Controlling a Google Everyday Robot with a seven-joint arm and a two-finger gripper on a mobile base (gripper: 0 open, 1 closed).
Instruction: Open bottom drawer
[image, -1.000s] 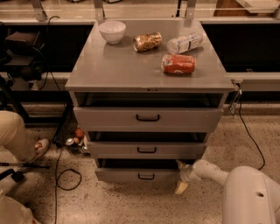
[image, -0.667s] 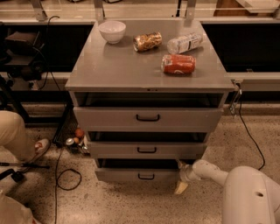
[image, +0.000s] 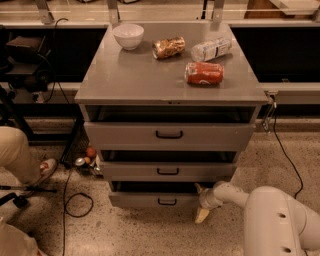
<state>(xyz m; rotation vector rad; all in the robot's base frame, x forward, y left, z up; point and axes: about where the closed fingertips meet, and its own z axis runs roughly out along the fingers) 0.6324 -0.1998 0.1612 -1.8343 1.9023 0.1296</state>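
Note:
The bottom drawer (image: 150, 199) is the lowest of three grey drawers in the cabinet, with a small black bar handle (image: 167, 202). Its front stands slightly out from the cabinet, leaving a dark gap above it. My gripper (image: 201, 201) sits at the drawer's right front corner, on the end of my white arm (image: 270, 215) reaching in from the lower right. One cream finger (image: 202, 215) points down toward the floor, another up by the drawer's top edge.
The middle drawer (image: 167, 170) and top drawer (image: 169, 134) also stand slightly out. On the cabinet top (image: 125, 75) lie a white bowl (image: 128, 36), a gold-brown can (image: 168, 47), a plastic bottle (image: 211, 49) and a red can (image: 204, 73). Cables (image: 75, 202) trail left; a person's leg (image: 20, 155) stands there.

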